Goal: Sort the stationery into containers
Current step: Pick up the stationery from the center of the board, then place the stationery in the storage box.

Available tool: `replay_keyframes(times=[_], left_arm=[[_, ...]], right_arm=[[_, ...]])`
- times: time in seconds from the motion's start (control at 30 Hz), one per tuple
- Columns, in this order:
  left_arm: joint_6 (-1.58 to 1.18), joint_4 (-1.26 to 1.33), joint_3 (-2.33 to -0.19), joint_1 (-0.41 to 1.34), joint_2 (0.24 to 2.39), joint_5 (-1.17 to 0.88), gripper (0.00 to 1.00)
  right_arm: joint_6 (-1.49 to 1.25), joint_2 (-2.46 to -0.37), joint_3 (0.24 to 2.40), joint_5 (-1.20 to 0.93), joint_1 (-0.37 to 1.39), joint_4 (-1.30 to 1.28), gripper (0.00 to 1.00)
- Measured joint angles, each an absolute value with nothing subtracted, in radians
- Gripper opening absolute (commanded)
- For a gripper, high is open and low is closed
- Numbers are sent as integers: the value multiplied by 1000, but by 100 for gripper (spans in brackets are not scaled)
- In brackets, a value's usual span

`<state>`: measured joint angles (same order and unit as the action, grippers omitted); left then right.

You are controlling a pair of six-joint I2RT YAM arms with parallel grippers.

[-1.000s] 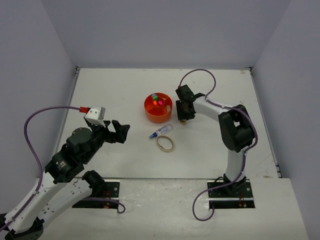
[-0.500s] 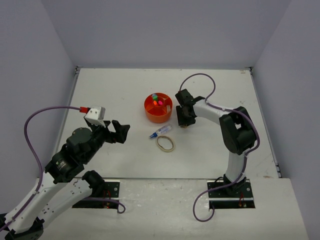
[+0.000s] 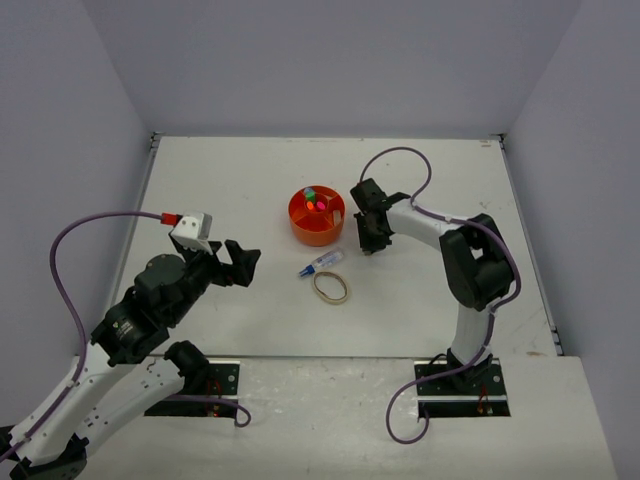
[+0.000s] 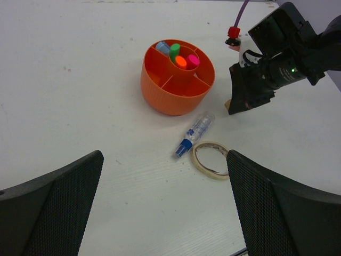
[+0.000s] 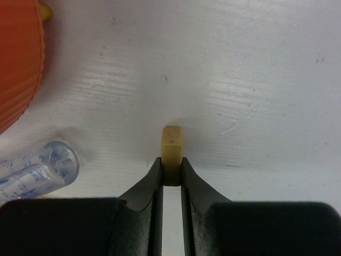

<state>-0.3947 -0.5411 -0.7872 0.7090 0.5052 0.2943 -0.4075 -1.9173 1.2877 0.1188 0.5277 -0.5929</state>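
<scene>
Pinching the tan block (image 5: 171,143) on the table (image 5: 256,80) beside the orange organizer (image 5: 16,58), your right gripper (image 5: 171,173) grips only its near end; lift straight and slowly, carrying it over the rim before releasing. Left gripper (image 3: 240,262) hangs wide open, well apart

Bottle (image 3: 321,264) and roll of tape lie before the organizer (image 3: 310,236); block (image 5: 172,140) to its right

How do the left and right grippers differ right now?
The left gripper stands wide open and holds nothing; the right gripper is shut on a small tan block. The left one is raised well back from the orange organizer; the right one is down at the table just beside it. Both are black, two-fingered.
</scene>
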Motion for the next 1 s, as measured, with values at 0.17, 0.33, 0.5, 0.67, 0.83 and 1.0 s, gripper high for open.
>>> replay_keyframes(times=[0.17,0.33,0.5,0.67,0.83,1.0], left_arm=[[-385,-541,-787,709,507,295,100],[-382,-541,-787,709,508,295,100],[-382,-541,-787,709,508,295,100],[-382,-541,-787,709,508,295,100],[-382,-541,-787,709,509,295,100],[-382,-541,-787,709,509,295,100]], right_arm=[[-435,-1819,1277,84,537,-587,1],[-483,-1677,1298,19,538,-556,3],[-526,-1677,1415,-58,538,-540,5],[-572,-1735,1482,-82,542,-529,8],[-597,-1799,1491,-93,543,-529,12],[-599,-1858,1534,-96,543,-538,26]])
